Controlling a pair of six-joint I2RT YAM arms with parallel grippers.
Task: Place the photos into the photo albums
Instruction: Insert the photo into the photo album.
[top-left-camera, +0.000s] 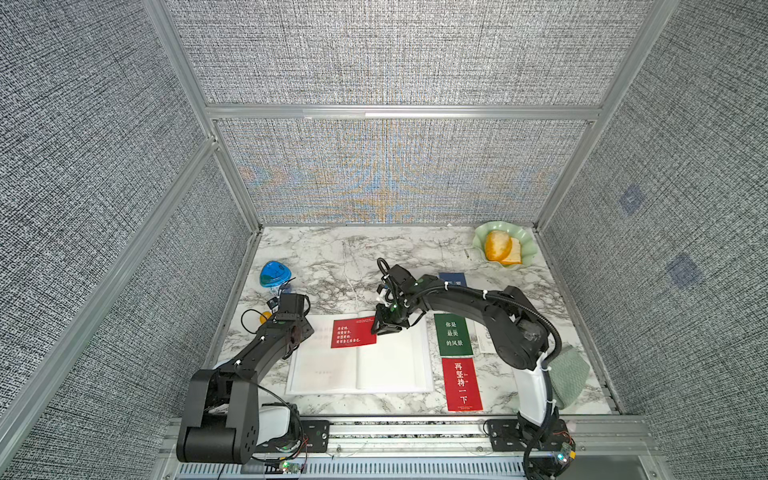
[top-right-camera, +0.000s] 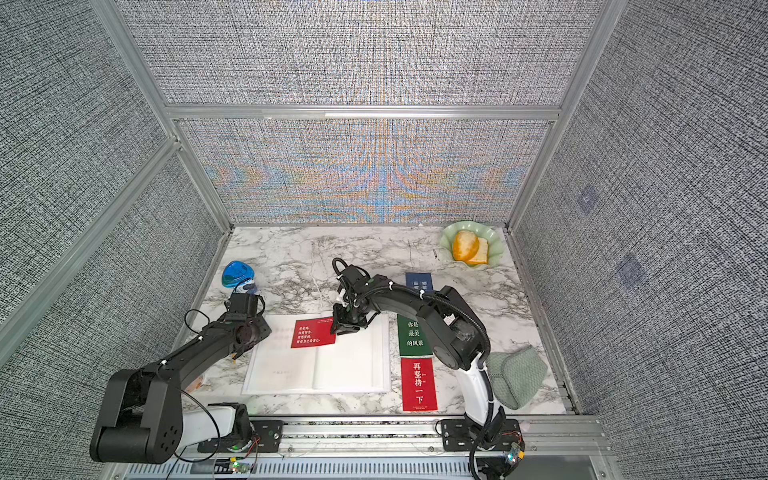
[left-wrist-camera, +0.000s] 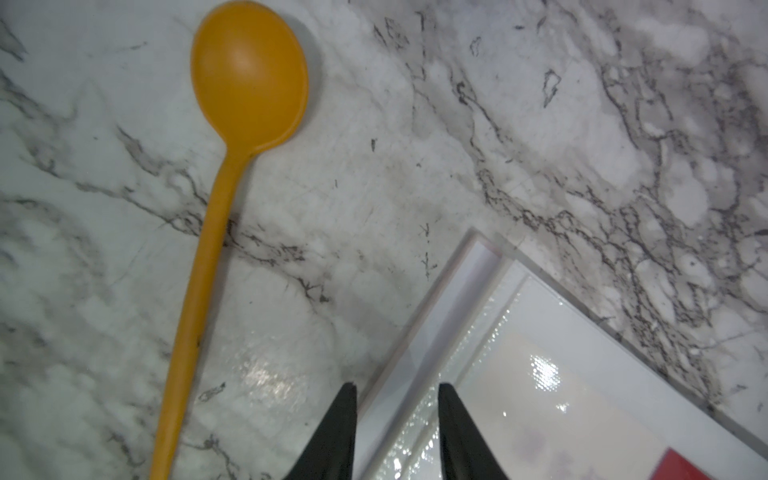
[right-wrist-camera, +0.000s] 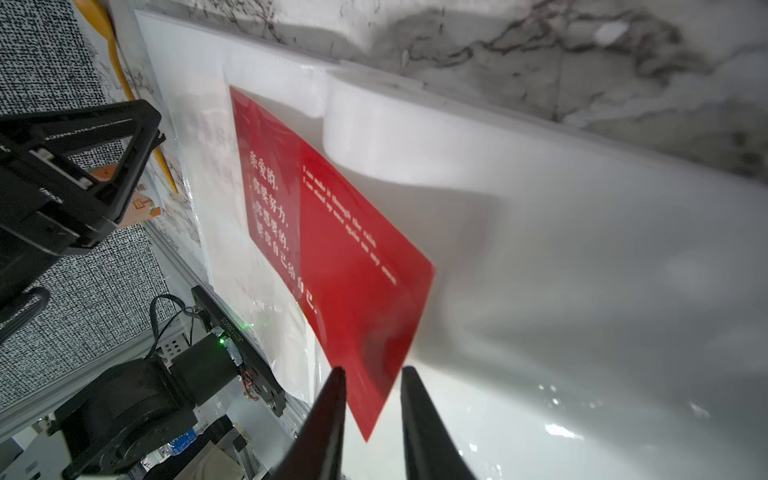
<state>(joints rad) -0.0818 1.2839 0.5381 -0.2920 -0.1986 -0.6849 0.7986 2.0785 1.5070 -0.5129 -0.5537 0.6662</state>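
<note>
The white photo album (top-left-camera: 374, 370) (top-right-camera: 332, 370) lies open on the marble table. A red photo (top-left-camera: 353, 332) (top-right-camera: 312, 332) (right-wrist-camera: 332, 249) rests across its left page, its left part under the clear sleeve. My right gripper (top-left-camera: 379, 330) (right-wrist-camera: 371, 372) is at that photo's right end, jaws apart, with the photo's corner between the fingers. My left gripper (left-wrist-camera: 397, 386) sits at the album's (left-wrist-camera: 582, 353) far left corner, jaws apart, straddling the page edge. Green (top-left-camera: 453, 334), red (top-left-camera: 463, 384) and blue (top-left-camera: 452, 279) photos lie to the right of the album.
An orange spoon (left-wrist-camera: 249, 75) (top-left-camera: 264, 318) lies left of the album beside my left wrist. A blue object (top-left-camera: 274, 274) is at the far left. A green dish (top-left-camera: 519, 243) with orange food sits at the back right. A green cloth (top-left-camera: 569, 374) lies by the right arm.
</note>
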